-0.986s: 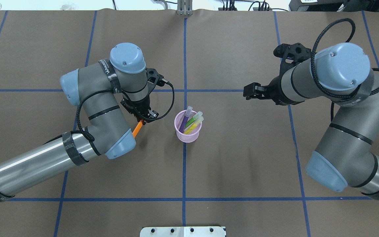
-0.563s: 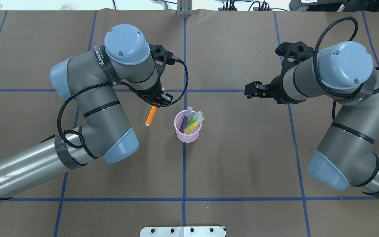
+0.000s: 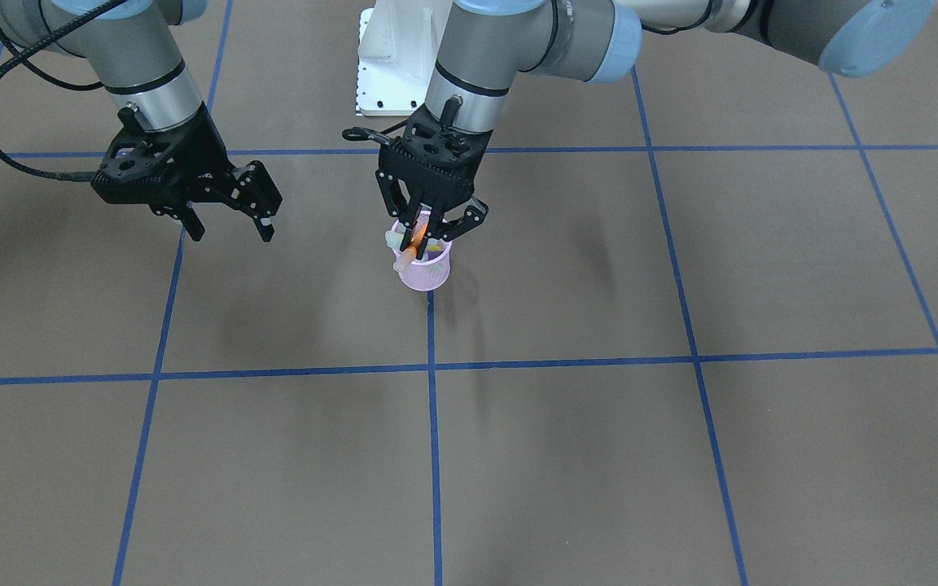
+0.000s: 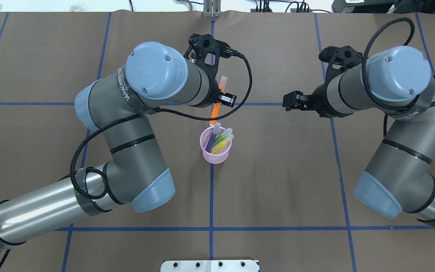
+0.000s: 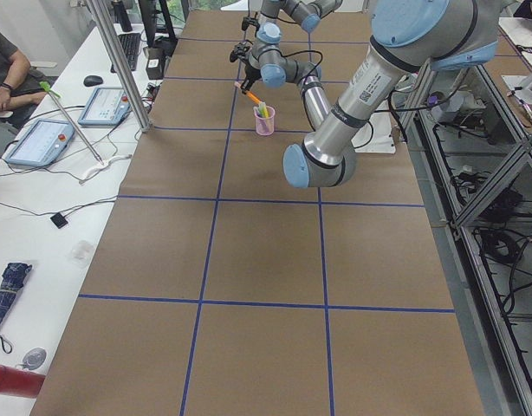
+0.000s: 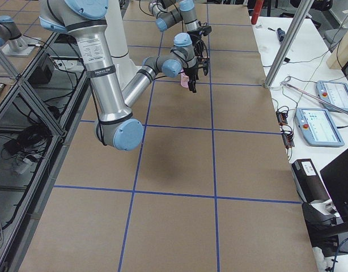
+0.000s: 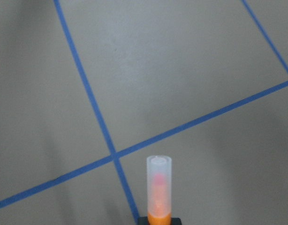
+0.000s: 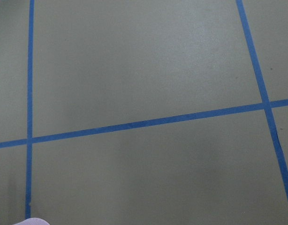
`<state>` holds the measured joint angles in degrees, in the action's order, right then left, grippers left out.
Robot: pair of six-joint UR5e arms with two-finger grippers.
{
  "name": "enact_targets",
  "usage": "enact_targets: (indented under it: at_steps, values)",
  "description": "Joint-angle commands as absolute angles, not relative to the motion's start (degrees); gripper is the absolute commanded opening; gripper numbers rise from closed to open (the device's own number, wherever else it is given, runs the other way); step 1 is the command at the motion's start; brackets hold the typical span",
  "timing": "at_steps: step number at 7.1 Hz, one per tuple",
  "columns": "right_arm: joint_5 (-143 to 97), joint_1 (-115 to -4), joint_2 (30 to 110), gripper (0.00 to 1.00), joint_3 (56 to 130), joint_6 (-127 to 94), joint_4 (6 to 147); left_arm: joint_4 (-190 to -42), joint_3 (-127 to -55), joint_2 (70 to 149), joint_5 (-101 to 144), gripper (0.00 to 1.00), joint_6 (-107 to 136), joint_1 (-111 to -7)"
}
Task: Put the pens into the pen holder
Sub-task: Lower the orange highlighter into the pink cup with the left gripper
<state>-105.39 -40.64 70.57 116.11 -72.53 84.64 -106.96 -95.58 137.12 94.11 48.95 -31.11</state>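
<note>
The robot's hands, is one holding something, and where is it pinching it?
The left tool holds the orange pen around its middle. The right tool holds nothing.

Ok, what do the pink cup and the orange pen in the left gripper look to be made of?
The pen holder looks like thin plastic: its wall is see-through, its rim solid pink. The orange pen in the left gripper looks like smooth plastic; in the left wrist view its cap is a frosted translucent tube with the tip showing through.
</note>
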Motion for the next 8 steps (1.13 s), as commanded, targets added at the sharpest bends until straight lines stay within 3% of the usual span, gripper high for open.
enact_targets:
  at_steps: [1, 7, 8]
  values:
    - [-105.38, -40.69, 70.58, 1.0, 116.1, -72.68, 84.64, -118.17, -95.97, 132.57, 83.71, 0.0, 48.96, -26.39]
    - [-105.38, -40.61, 70.58, 1.0, 115.75, -72.77, 84.64, -120.32, -96.94, 129.91, 76.99, 0.0, 48.69, -20.92]
    - [-105.38, -40.61, 70.66, 1.0, 115.66, -72.77, 84.64, -120.32, -96.94, 129.47, 76.99, 0.48, 48.6, -20.92]
